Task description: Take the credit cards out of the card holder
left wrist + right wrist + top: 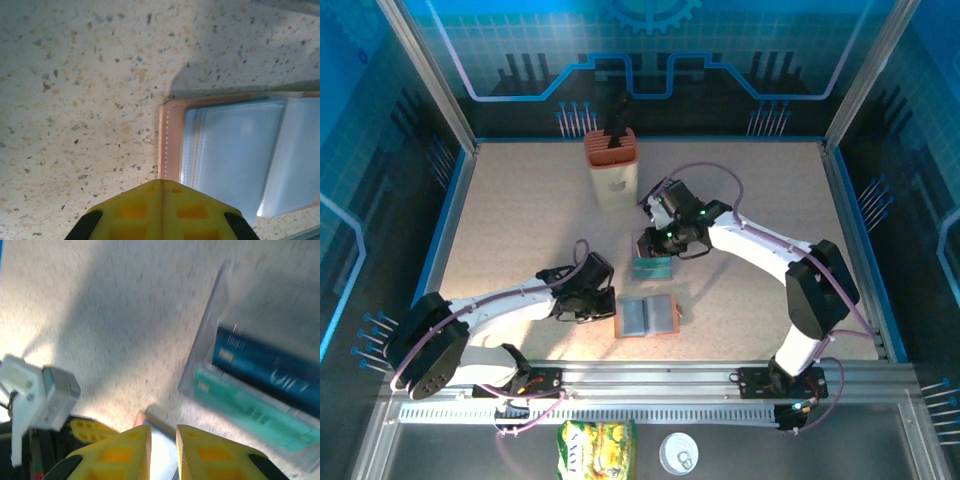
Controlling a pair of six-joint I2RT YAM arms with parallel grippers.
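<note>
Right wrist: two credit cards [250, 410], one card holder [162, 445].

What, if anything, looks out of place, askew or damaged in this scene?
Nothing looks spilled or damaged. The card holder lies open and flat on the table. One oddity is a yellow-green snack packet and a small white round object lying off the table, on the near side of the rail.

card holder [171, 145] runs off the right edge; credit cards [260, 370] blurred, print unreadable.
</note>
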